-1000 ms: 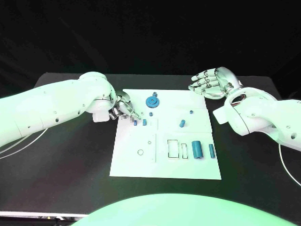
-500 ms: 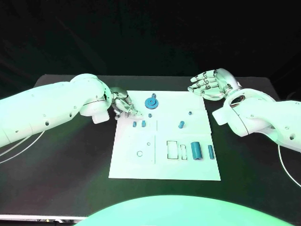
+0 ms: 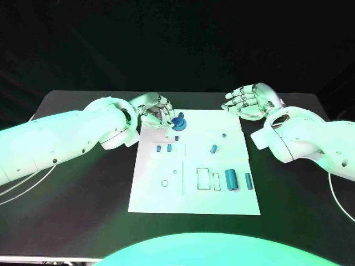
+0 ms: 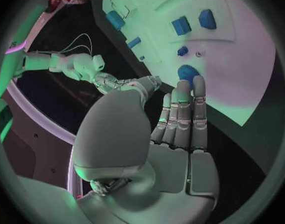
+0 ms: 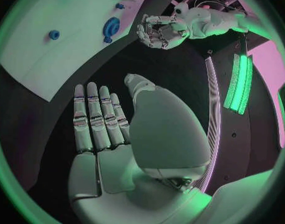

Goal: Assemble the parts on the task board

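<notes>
The white task board (image 3: 157,194) lies mid-table. A blue round part (image 3: 178,122) stands near its far edge. My left hand (image 3: 155,114) hovers just left of that part, fingers stretched out and holding nothing; in the left wrist view its fingertips (image 4: 191,87) reach toward the blue round part (image 4: 187,73). My right hand (image 3: 248,101) hangs beyond the board's far right corner, and its straight fingers (image 5: 99,117) hold nothing. Two small blue pieces (image 3: 163,148) sit left of centre, another small piece (image 3: 213,148) sits at centre, and two blue cylinders (image 3: 237,179) lie at the right.
A thin ring (image 3: 165,183) and rectangular slots (image 3: 203,177) mark the board's near half. The black table (image 3: 81,194) spreads out on both sides of the board. In the right wrist view the left hand (image 5: 157,32) shows beyond the board's far corner (image 5: 43,64).
My left hand has moved from the board's left edge by the two small pieces toward the far edge, beside the blue round part. The right hand has barely shifted.
</notes>
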